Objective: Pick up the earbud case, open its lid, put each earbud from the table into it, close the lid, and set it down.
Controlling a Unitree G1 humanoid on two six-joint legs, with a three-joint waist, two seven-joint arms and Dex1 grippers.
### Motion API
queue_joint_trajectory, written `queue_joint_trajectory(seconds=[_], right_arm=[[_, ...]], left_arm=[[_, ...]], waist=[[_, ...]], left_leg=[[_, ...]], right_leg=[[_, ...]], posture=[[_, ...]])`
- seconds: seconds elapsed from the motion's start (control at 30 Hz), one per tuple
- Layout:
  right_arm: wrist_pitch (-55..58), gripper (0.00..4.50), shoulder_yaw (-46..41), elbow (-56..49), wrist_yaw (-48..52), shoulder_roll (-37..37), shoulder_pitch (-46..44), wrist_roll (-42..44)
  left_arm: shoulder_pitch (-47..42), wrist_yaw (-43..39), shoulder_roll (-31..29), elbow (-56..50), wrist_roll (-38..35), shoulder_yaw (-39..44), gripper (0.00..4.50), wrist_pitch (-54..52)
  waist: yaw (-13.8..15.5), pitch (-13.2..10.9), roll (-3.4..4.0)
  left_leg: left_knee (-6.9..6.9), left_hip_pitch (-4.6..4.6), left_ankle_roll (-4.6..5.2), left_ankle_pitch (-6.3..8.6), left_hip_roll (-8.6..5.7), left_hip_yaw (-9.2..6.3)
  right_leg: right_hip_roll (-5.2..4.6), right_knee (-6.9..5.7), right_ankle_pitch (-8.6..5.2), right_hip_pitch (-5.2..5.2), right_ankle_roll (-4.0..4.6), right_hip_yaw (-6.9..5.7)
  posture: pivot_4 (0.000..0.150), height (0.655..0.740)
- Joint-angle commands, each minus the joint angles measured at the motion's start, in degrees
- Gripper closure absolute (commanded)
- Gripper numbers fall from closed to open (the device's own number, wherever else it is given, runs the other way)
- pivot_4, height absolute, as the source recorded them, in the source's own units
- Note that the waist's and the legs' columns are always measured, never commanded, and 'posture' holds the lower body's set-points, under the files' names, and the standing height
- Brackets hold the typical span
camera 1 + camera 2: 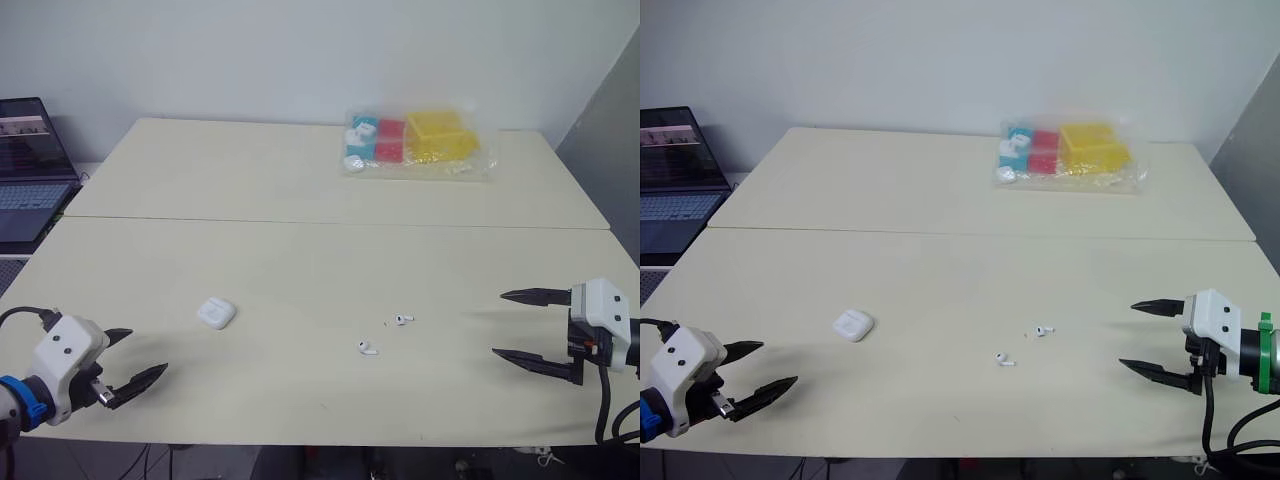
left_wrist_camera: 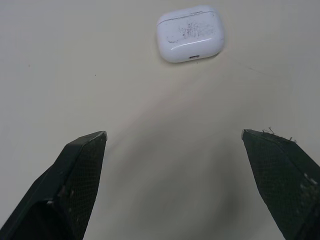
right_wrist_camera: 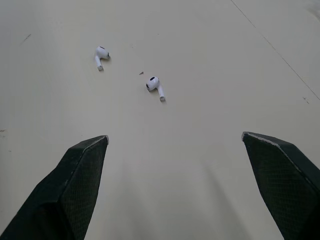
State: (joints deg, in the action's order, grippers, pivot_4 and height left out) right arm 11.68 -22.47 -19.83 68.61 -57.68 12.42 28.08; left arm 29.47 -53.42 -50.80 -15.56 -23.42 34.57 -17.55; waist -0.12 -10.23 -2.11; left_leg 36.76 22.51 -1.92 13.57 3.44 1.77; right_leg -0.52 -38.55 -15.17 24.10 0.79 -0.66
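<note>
From the head views we get the layout. The case (image 1: 216,313) lies flat on the surface (image 1: 300,270), left of centre and towards the front edge. The two earbuds sit right of centre, close together but apart, with the far earbud (image 1: 403,319) just beyond and to the right of the near earbud (image 1: 367,348). A clear bag (image 1: 420,143) of coloured boxes rests at the back of the surface, and a laptop (image 1: 25,170) stands off its left side.

The left tool (image 1: 148,351) hovers at the front left, spread wide and holding nothing. The case is ahead of it and to its right, well apart. The right tool (image 1: 499,323) hovers at the front right, also spread and empty. It points left towards the earbuds, which lie well apart from it.

The left wrist view adds detail on the case. Its lid is closed, its upper face is scuffed, and its long axis runs crosswise to the tool's line. A small dark port sits on the edge facing the tool.

The right wrist view shows how the earbuds lie. Both are on their sides, heads away from the right tool and stems trailing back towards it. The far earbud's stem is slanted more than the near one's.
</note>
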Motion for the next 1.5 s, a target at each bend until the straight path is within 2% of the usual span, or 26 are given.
queue_joint_trajectory(seconds=[0.03, 0.5, 0.67, 1.03, 1.33, 1.5], right_arm=[[-0.33, 0.02, -0.87, -0.35, 0.51, -0.25, -0.31, -0.30], [0.46, 0.02, 0.80, -0.57, 1.44, -0.63, -2.01, -0.09], [0.70, 0.02, 1.15, -0.76, 1.53, -0.45, -2.47, -0.28], [1.72, 0.02, 1.49, -1.68, 1.76, -0.76, -3.08, 0.34], [11.22, 0.02, 4.38, -7.98, 0.02, -0.72, -8.28, 7.25], [22.06, 0.02, 9.16, -13.02, -3.82, -1.36, -18.85, 16.00]], left_arm=[[-1.62, -0.45, 0.55, -1.37, -0.69, 1.02, 0.00, 0.41], [-3.25, -6.63, 0.50, 0.01, -4.82, 2.60, 0.00, -1.14], [-3.50, -6.23, 0.76, 0.29, -4.64, 3.06, 0.00, -1.91], [-3.08, -4.92, 2.50, -3.00, -10.28, 5.18, 0.00, -9.68], [-8.76, 3.25, 6.59, -4.50, -9.28, 0.23, 0.00, -12.63], [-13.96, 5.54, 7.52, -2.02, -4.61, -8.04, 0.00, -10.83]], waist=[[0.00, 0.00, 0.00], [0.00, 0.00, 0.00], [0.00, 0.01, -0.01], [-0.01, 0.01, -0.01], [0.01, 0.01, 0.00], [0.01, 0.00, 0.01]], left_leg=[[0.00, 0.00, 0.00, 0.00, 0.00, 0.00], [0.03, -0.01, 0.00, 0.00, 0.04, 0.00], [0.04, -0.01, 0.00, 0.00, 0.04, -0.01], [0.06, -0.02, 0.00, 0.00, 0.05, -0.01], [0.14, -0.09, 0.00, 0.00, 0.06, -0.03], [0.18, -0.10, 0.00, -0.01, 0.05, -0.02]], right_leg=[[0.00, 0.00, 0.00, 0.00, 0.00, 0.00], [0.08, -0.05, 0.00, -0.01, 0.01, 0.02], [0.09, -0.06, 0.00, -0.01, 0.01, 0.03], [0.11, -0.09, 0.00, -0.01, 0.01, 0.04], [0.15, -0.24, 0.00, -0.03, 0.01, 0.08], [0.18, -0.34, 0.02, -0.03, 0.00, 0.12]], posture=[[0.150, 0.7400], [0.150, 0.7400], [0.150, 0.7400], [0.150, 0.7400], [0.150, 0.7400], [0.150, 0.7400]])
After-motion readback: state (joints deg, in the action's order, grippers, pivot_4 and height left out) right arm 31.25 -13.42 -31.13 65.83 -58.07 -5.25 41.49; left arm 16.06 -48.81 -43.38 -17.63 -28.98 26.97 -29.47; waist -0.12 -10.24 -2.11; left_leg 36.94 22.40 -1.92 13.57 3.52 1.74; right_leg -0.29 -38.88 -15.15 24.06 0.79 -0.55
